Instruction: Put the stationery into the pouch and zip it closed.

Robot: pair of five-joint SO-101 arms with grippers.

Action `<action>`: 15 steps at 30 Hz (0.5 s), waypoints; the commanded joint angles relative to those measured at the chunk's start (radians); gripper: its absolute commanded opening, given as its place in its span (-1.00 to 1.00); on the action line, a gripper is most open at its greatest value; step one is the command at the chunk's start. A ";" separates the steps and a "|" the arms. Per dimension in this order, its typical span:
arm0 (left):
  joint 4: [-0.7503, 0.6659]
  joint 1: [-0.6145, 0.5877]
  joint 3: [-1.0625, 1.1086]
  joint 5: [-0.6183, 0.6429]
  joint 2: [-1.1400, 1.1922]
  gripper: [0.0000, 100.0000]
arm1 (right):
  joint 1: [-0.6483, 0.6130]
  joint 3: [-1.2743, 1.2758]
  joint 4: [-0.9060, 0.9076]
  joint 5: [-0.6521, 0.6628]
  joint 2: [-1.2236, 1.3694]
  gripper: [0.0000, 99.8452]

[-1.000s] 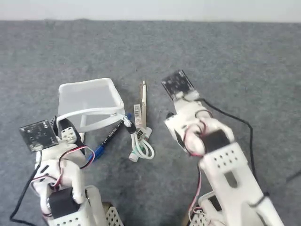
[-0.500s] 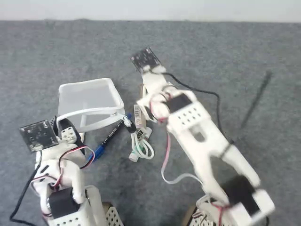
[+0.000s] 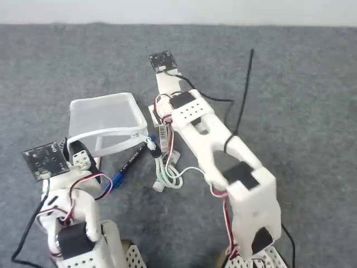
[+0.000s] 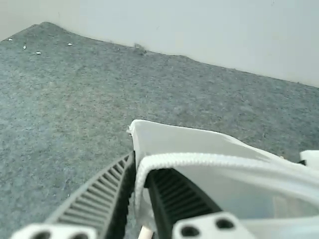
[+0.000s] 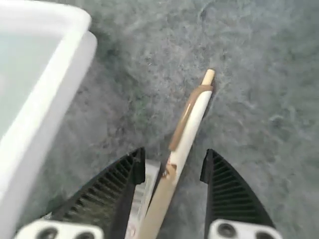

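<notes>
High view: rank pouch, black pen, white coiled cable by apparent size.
1. pouch: largest by far.
2-3. black pen and white coiled cable: too close to rank. The pen runs longer, while the cable bundle covers more area. Both lie flat on the same table, so nearness to the camera hardly matters.

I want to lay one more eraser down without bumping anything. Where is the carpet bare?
Bare carpet lies right of the right arm, and a wide strip runs between the pouch and the far wall. Crowded: between pouch and right arm, where the black pen, coiled cable and beige pen lie close together.
</notes>
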 commanded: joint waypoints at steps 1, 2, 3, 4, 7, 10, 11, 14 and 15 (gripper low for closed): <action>-0.003 -0.008 -0.039 0.009 -0.017 -0.97 | -0.004 -0.101 -0.016 -0.012 0.042 -0.64; -0.003 -0.008 -0.039 0.009 -0.017 -0.97 | -0.004 -0.109 -0.012 -0.012 0.061 -0.64; -0.005 -0.008 -0.039 0.009 -0.017 -0.97 | -0.004 -0.117 -0.010 -0.012 0.079 -0.64; -0.005 -0.008 -0.039 0.009 -0.017 -0.97 | -0.004 -0.121 -0.010 -0.012 0.096 -0.64; -0.005 -0.008 -0.039 0.009 -0.017 -0.97 | -0.002 -0.124 -0.010 -0.012 0.131 -0.65; -0.005 -0.008 -0.039 0.009 -0.017 -0.97 | -0.001 -0.124 -0.010 -0.014 0.140 -0.76; -0.005 -0.008 -0.039 0.009 -0.017 -0.97 | -0.001 -0.124 -0.010 -0.014 0.140 -0.86; -0.002 -0.008 -0.039 0.009 -0.017 -0.97 | 0.005 -0.118 -0.002 -0.011 0.139 -0.97; 0.000 -0.008 -0.039 0.009 -0.017 -0.97 | 0.013 -0.121 0.018 -0.014 0.139 -0.94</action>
